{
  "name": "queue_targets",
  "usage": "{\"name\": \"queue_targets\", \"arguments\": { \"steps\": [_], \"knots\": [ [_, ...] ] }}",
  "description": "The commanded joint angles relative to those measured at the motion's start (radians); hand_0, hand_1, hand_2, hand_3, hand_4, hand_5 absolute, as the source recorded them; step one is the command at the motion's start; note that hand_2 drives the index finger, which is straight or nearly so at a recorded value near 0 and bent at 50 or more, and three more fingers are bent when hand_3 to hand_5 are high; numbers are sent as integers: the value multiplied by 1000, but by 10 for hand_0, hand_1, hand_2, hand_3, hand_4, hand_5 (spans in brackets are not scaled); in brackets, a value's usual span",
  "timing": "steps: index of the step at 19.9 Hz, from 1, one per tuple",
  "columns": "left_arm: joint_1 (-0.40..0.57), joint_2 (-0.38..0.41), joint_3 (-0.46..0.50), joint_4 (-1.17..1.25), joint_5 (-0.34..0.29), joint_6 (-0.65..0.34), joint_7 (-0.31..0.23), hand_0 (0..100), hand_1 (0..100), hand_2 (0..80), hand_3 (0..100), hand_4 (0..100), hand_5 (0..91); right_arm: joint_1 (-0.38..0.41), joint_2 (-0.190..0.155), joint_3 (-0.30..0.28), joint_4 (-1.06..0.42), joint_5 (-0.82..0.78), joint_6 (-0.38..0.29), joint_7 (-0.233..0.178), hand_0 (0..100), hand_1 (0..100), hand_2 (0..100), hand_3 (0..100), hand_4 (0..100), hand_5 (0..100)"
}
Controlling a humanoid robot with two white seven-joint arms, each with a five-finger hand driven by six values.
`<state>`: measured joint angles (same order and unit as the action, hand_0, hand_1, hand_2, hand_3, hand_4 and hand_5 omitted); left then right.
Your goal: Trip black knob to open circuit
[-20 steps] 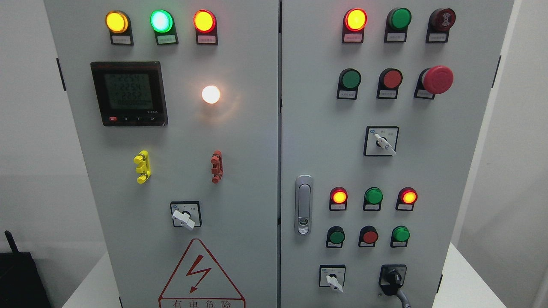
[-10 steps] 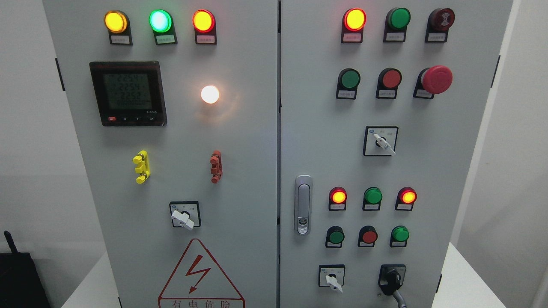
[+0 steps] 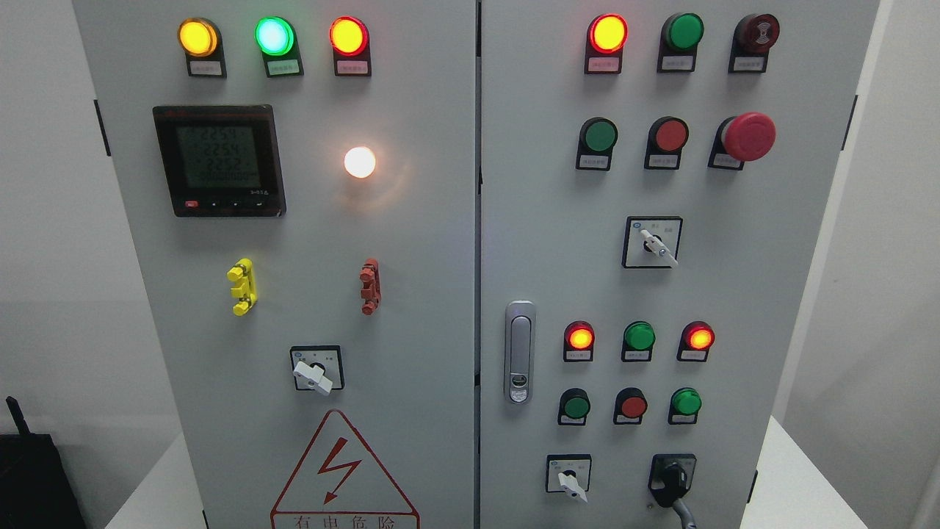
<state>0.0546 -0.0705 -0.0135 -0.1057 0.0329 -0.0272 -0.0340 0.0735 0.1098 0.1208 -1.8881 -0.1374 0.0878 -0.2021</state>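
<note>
**A:** Black knob (image 3: 671,481) sits at the bottom right corner of the right door (image 3: 771,279), in a black square plate, with a grey cable (image 3: 684,512) hanging off its lower end. It's tilted a bit, upper end to the right. Nothing is touching it.

**B:** And the robot's hands?

**A:** Neither one is in shot, so I can't tell if the fingers are apart, together, or on anything.

**B:** What's near the knob?

**A:** Just left of it there's a white selector (image 3: 570,482) on a white plate, pointing down-right. Above are three small buttons, green, red (image 3: 633,405), green, and above those three lamps: the two outer ones glow orange-red, the middle green one looks unlit. The door latch (image 3: 520,351) is on the door's left edge, roughly level with the lamps.

**B:** Higher up?

**A:** Another white selector (image 3: 656,245), then a red mushroom button (image 3: 748,137) at the right, and a lit lamp at top left of that door.

**B:** Left door?

**A:** Meter (image 3: 218,161) with a lit screen, digits too blurry to read. A white lamp (image 3: 360,162) glows beside it. Below are a yellow clip (image 3: 242,286) and a red clip (image 3: 370,285), well apart, then a warning triangle (image 3: 344,470) at the bottom.
</note>
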Motion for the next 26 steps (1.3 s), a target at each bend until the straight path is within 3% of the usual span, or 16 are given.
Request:
{"name": "queue_targets", "arguments": {
  "steps": [1,26],
  "knots": [
    [-4,0,1,0,2,-2,0,120,389,0,0,0,0,-20,1,37,-39,-1,-14,23,0,0,31,1000,1000,1000],
    [-4,-2,1,0,2,-2,0,120,389,0,0,0,0,-34,2,54,-68,1,-19,13,0,0,35,1000,1000,1000]
  ]
}}
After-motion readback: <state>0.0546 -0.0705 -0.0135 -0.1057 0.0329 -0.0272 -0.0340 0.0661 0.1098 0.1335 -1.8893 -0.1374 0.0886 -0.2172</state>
